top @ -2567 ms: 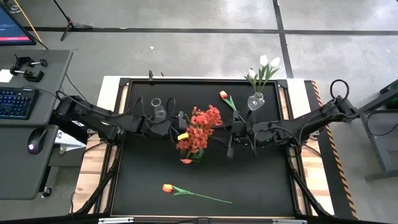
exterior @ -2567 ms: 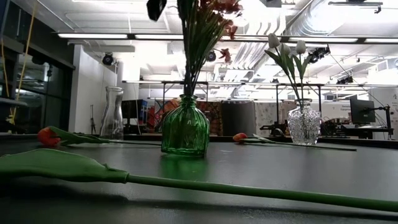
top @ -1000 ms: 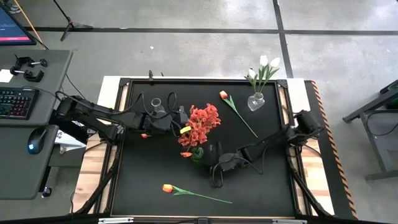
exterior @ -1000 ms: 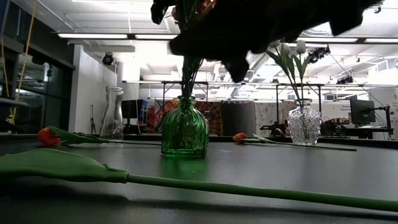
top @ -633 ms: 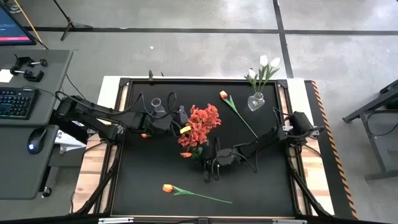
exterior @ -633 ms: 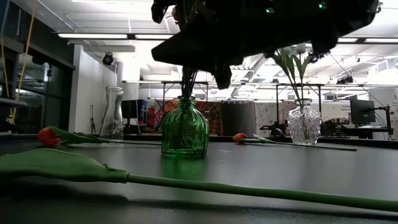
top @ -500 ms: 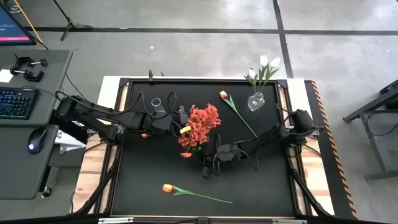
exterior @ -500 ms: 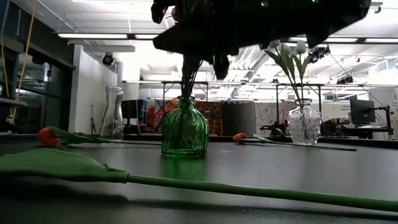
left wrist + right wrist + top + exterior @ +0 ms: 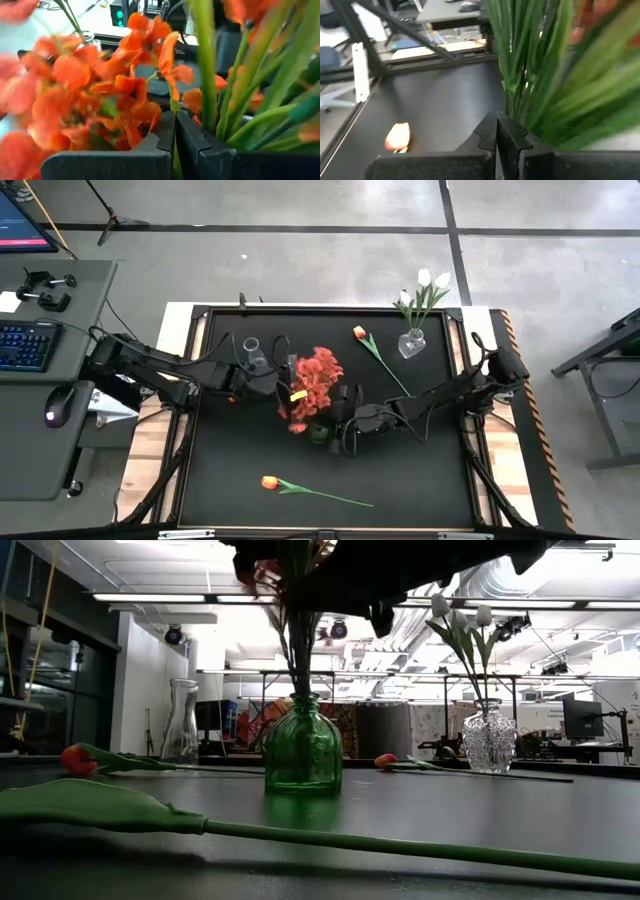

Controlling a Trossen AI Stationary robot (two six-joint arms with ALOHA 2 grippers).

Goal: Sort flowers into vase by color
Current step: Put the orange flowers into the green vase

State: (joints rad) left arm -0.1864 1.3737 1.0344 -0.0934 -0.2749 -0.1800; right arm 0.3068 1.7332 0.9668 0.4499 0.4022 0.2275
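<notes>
While the high view gives us the whole black table top (image 9: 240, 470), the low view best shows the ribbed green glass vase (image 9: 302, 752) under the bushy red-orange blossoms (image 9: 310, 385), a dark arm covering its stems' top. We find the white tulips (image 9: 425, 288) in a clear cut-glass vase (image 9: 411, 343) at the far right corner, an empty clear glass carafe (image 9: 253, 352) far left, one orange tulip (image 9: 375, 355) lying between the vases and another (image 9: 300, 488) near the front edge. The left gripper (image 9: 175, 137) sits closed among the blossoms; it pinches a stem. The right gripper (image 9: 496, 137) is closed, empty, right beside the green stems (image 9: 520, 60).
</notes>
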